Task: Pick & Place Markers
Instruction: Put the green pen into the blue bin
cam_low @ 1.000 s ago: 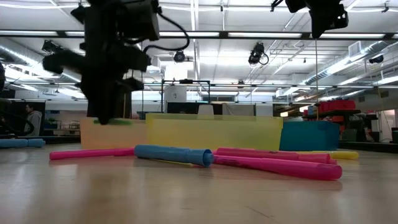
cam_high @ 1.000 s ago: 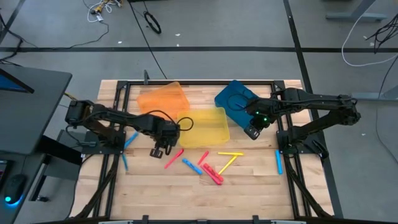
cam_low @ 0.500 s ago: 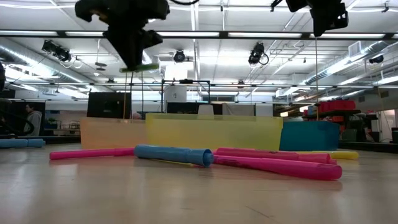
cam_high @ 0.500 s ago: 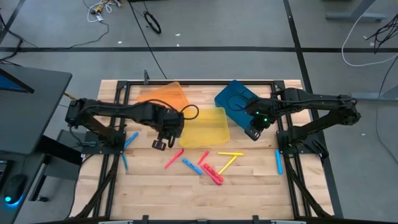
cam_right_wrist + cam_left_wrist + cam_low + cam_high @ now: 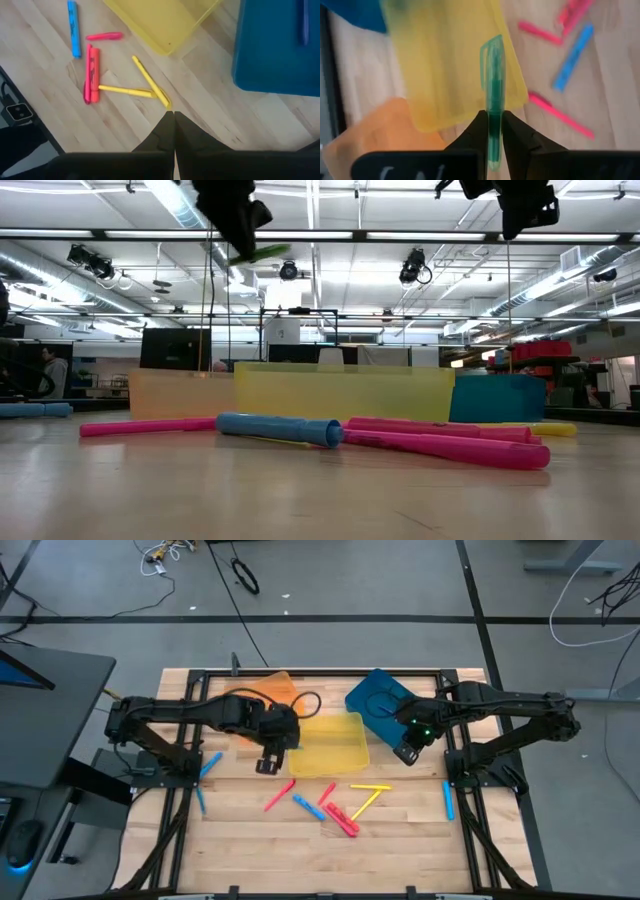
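My left gripper [image 5: 268, 762] hangs high above the table next to the near left corner of the yellow tray [image 5: 330, 745], shut on a green marker [image 5: 493, 75]. In the low view that marker [image 5: 258, 253] sticks out of the gripper near the picture's top. Several pink, blue and yellow markers lie flat on the wood, among them a pink one [image 5: 279, 796], a blue one [image 5: 307, 807] and a yellow one [image 5: 368, 787]. My right gripper [image 5: 405, 753] waits shut and bare in the air between the yellow tray and the blue tray [image 5: 378, 700]. My left gripper pinches the green marker between its two fingers [image 5: 480, 131] on the barrel near its plain end [image 5: 493, 117]. The capped end with the clip [image 5: 490, 47] sticks out past the fingertips. The fingers slant down from above. The marker is lifted clear and tilted.
An orange tray [image 5: 262, 695] lies at the far left, partly under my left arm. A purple marker [image 5: 304, 22] lies in the blue tray. A single blue marker lies by the right rail [image 5: 448, 800] and two by the left rail [image 5: 210, 764]. Black frame rails run around the table.
My left gripper has risen from just above the table to high over it, carrying the green marker. It has also drifted toward the far edge and the yellow tray. The marker has gone from level to slanting.
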Motion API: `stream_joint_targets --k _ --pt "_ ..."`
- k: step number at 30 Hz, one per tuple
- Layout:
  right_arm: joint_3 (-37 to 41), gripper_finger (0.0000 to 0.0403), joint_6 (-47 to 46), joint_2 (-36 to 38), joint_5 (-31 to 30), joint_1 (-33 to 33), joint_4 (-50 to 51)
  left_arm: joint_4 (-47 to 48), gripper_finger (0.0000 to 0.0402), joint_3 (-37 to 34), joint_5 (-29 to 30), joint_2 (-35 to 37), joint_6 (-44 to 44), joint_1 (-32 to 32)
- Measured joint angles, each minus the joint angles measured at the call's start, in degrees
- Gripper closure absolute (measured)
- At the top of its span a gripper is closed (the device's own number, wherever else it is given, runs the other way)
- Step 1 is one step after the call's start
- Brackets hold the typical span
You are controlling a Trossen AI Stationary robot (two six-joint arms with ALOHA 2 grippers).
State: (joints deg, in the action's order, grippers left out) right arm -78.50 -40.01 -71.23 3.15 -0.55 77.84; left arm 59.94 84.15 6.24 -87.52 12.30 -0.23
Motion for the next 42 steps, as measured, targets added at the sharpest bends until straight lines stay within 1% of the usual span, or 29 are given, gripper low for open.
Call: stream_joint_targets --k 7,11,15,20,25,28,30,38,42 --pt "0.0 0.0399 0.0 1.8 -3.4 0.1 -2.1 -13.9 0.0363 0.1 -1.6 3.4 -5.9 3.0" --pt "0.0 0.0399 0.3 3.2 -5.7 0.0 -6.3 -23.9 0.0365 0.1 -3.2 4.5 -7.8 4.7" --pt "0.0 0.0397 4.5 4.1 -6.2 0.0 -16.7 -32.9 0.0362 0.1 -4.3 4.8 -9.3 5.8" --pt "0.0 0.0388 11.0 4.5 -6.8 0.1 -30.5 -41.2 0.0363 0.1 -3.4 4.8 -10.4 6.2" --pt "0.0 0.0372 17.9 4.5 -7.5 0.0 -43.6 -46.8 0.0361 0.1 -3.4 4.8 -10.4 6.2" --pt "0.0 0.0348 22.2 4.2 -8.7 -0.2 -47.9 -48.0 0.0361 0.1 -3.4 4.8 -10.3 6.2" --pt "0.0 0.0323 23.9 4.0 -8.8 -0.6 -50.5 -49.0 0.0362 0.1 -3.3 4.8 -10.3 6.2" --pt "0.0 0.0191 27.0 2.2 -8.9 -2.4 -59.8 -52.7 0.036 0.1 -3.5 4.8 -10.1 6.2" --pt "0.0 0.014 25.4 0.0 -8.7 -2.6 -64.1 -53.7 0.0361 0.1 -2.5 4.8 -8.9 6.2"
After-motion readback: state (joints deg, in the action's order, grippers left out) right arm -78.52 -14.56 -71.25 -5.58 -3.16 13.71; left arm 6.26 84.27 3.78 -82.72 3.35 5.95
